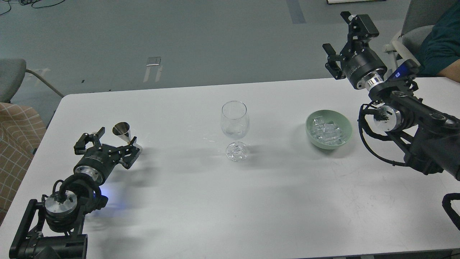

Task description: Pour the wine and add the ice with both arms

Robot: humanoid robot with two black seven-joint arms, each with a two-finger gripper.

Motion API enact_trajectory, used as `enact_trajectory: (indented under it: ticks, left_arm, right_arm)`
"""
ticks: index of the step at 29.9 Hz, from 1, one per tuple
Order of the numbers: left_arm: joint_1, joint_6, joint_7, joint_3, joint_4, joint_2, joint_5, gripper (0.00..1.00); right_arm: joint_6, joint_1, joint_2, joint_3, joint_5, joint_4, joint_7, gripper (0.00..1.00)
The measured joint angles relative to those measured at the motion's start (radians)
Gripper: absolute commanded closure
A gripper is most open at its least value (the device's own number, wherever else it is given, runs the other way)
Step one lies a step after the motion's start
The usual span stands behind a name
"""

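A clear stemmed wine glass (234, 124) stands upright at the table's middle. A pale green bowl (309, 133) to its right holds several clear ice cubes (326, 130). A small metal cone-shaped cup (122, 131) stands at the left. My left gripper (114, 139) is open just in front of the cup, with its fingers either side and apart from it. My right gripper (344, 39) is open and empty, held high behind and to the right of the bowl.
The white table (230, 201) reaches from edge to edge. A person's arm in a teal sleeve (440, 43) and a grey chair are at the back right. Another grey chair (10, 77) and checked fabric (16, 140) stand to the left.
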Motion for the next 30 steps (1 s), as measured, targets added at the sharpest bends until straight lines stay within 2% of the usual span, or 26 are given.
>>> enact_trajectory:
  ticks: [3,8,15,22,30]
  left_arm:
    - [0.024,-0.057,0.025,0.000,-0.003,0.004,0.000,0.02]
    - [0.034,-0.113,0.042,0.001,-0.005,0.014,0.000,0.02]
    - [0.034,-0.204,0.064,0.001,-0.005,0.046,0.001,0.02]
    - [0.024,-0.218,0.059,-0.006,-0.006,0.072,0.001,0.02]
    - [0.023,-0.219,0.054,-0.006,-0.008,0.073,0.001,0.02]
  right_arm:
    - [-0.028,-0.010,-0.087,-0.047,-0.059,0.086,0.000,0.00]
    - [-0.090,-0.036,-0.219,-0.108,-0.217,0.227,0.000,0.00]
    - [-0.216,-0.060,-0.360,-0.212,-0.578,0.370,0.000,0.00]
    - [-0.333,-0.063,-0.401,-0.319,-0.989,0.373,0.000,0.00]
    - [-0.346,-0.076,-0.381,-0.342,-1.260,0.271,0.000,0.00]
